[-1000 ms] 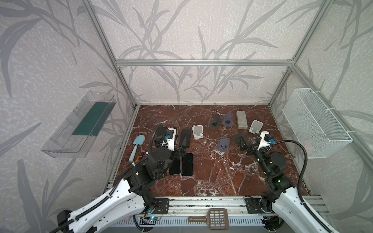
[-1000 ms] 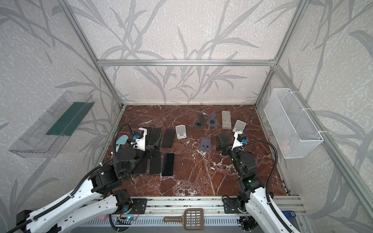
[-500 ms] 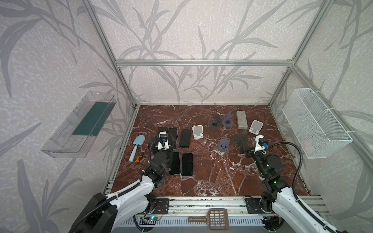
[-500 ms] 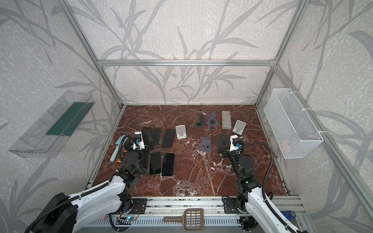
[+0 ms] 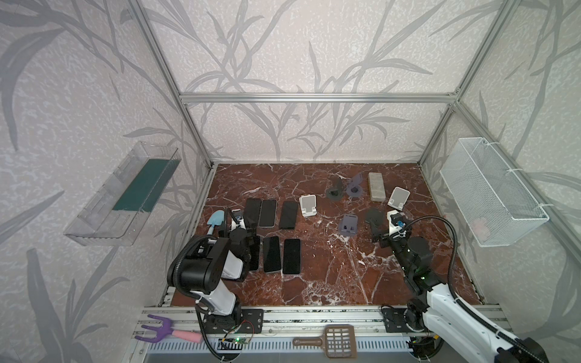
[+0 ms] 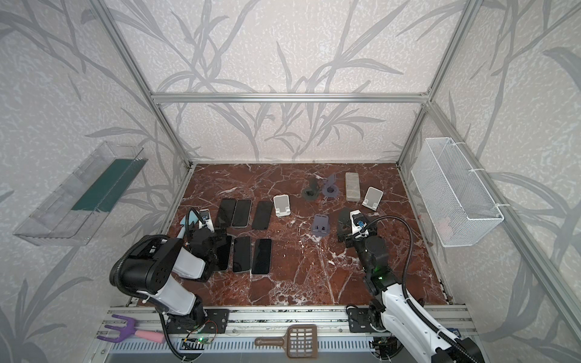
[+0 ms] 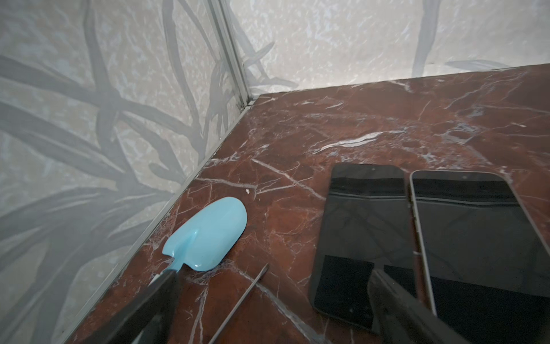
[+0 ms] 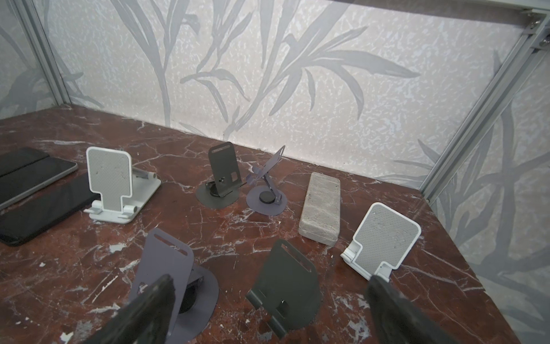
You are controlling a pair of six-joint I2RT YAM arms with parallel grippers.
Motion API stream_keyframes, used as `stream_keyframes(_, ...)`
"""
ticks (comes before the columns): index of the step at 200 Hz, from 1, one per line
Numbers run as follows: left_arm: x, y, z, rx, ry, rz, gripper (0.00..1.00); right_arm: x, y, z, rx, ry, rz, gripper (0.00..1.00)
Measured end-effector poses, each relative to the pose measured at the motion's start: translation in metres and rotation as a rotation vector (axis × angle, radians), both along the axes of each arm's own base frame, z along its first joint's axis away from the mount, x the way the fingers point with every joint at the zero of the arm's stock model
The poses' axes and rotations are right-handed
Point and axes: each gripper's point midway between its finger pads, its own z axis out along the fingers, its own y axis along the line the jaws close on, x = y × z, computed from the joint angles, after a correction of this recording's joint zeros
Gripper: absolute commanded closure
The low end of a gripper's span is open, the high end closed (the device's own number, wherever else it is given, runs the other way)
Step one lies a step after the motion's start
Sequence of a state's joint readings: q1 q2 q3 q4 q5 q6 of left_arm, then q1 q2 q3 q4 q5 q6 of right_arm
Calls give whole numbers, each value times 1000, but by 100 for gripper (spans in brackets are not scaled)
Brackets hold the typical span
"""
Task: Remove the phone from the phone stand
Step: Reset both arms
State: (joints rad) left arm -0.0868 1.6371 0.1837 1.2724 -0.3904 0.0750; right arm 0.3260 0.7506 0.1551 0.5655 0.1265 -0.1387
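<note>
Several dark phones [image 5: 272, 258] lie flat on the marble table [image 5: 330, 283] in two rows at the left; two of them [image 7: 357, 232] show in the left wrist view. Several phone stands stand empty at the right, among them a white one [image 5: 307, 205], a purple one [image 8: 166, 262] and a dark one [image 8: 285, 283]. No phone rests on any stand in view. My left gripper [image 5: 236, 224] [image 7: 272, 275] is open, low over the table beside the back row of phones. The right gripper [image 6: 356, 235] [image 8: 270, 280] is open, its fingers straddling the dark stand [image 5: 374, 217] without touching it.
A blue toy shovel [image 7: 208, 235] lies by the left wall, with a thin rod [image 7: 241, 303] next to it. A grey block [image 8: 321, 211] lies at the back right among the stands. A wire basket [image 5: 490, 195] hangs on the right wall and a clear shelf [image 5: 125, 195] on the left.
The left arm has folded back, its elbow rising, and its gripper has shifted left toward the shovel. The right gripper has drifted a little left, toward the dark stand. Both stay open.
</note>
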Motion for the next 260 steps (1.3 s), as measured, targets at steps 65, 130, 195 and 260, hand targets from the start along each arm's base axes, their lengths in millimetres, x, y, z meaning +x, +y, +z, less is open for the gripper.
stream_keyframes(65,40,-9,26,-88,-33,-83,1,28,-22,-60,-77,138,-77,1)
stream_keyframes(130,36,-10,10,-105,30,-89,1,55,-19,-121,-112,209,-84,1)
stream_keyframes(195,36,-11,8,-106,41,-91,1,99,-51,-77,-26,123,-286,1)
stream_keyframes(260,36,-11,7,-106,42,-90,1,97,-56,-87,-12,174,-304,1)
